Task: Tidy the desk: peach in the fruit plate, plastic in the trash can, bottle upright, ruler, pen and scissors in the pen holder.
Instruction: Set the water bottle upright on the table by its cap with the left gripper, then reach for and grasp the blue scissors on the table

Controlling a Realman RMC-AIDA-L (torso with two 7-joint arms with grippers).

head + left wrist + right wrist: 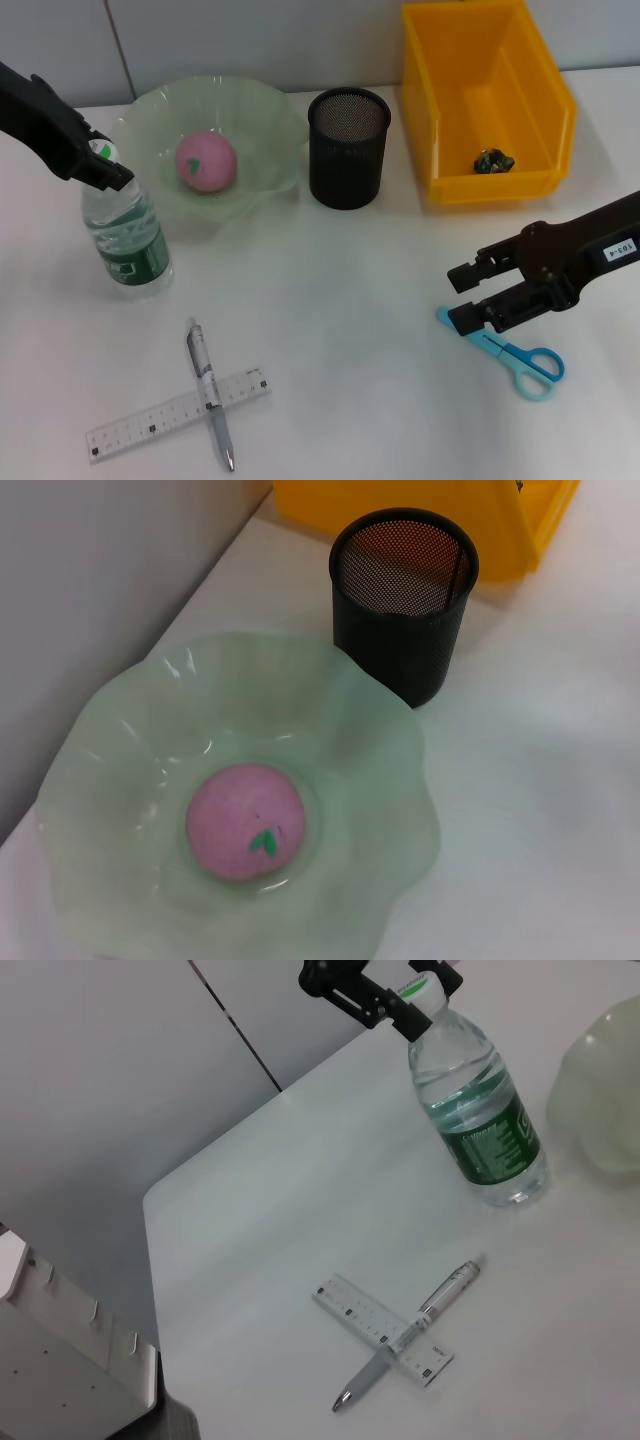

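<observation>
The clear water bottle with a green label stands upright at the left of the table. My left gripper holds it at the cap, and the right wrist view shows its fingers closed on either side of the bottle top. The pink peach lies in the green fruit plate. The black mesh pen holder is empty. Crumpled plastic lies in the yellow trash can. My right gripper is open well above the blue scissors. The pen lies across the ruler.
The peach, plate and pen holder fill the left wrist view. The table's back edge is bordered by a grey wall. The pen and ruler lie near the front edge.
</observation>
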